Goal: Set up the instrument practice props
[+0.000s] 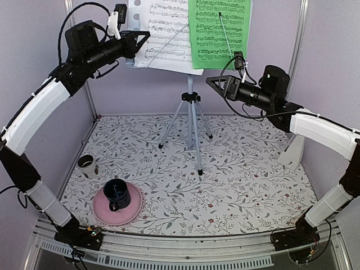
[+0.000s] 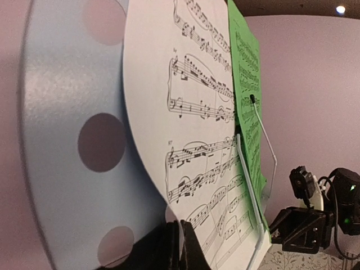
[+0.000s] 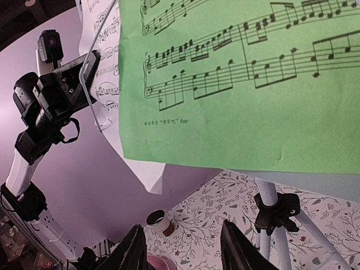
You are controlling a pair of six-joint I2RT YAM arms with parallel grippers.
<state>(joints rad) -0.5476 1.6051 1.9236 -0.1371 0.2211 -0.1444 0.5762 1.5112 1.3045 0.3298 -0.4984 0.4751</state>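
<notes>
1. Top external: white sheet of music and green sheet of music lie side by side on the music stand; left gripper at the white sheet's left edge.
2. Left wrist: jaws pressed together, seemingly pinching that edge. Slide gently and avoid creasing.
3. Right wrist: right gripper spread, empty, below the green sheet.

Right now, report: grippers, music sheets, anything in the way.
Left gripper shut, pinching edge of white sheet. Right gripper open, empty, below green sheet. Both sheets up on stand. Mug and cup near left, away from grippers.
</notes>
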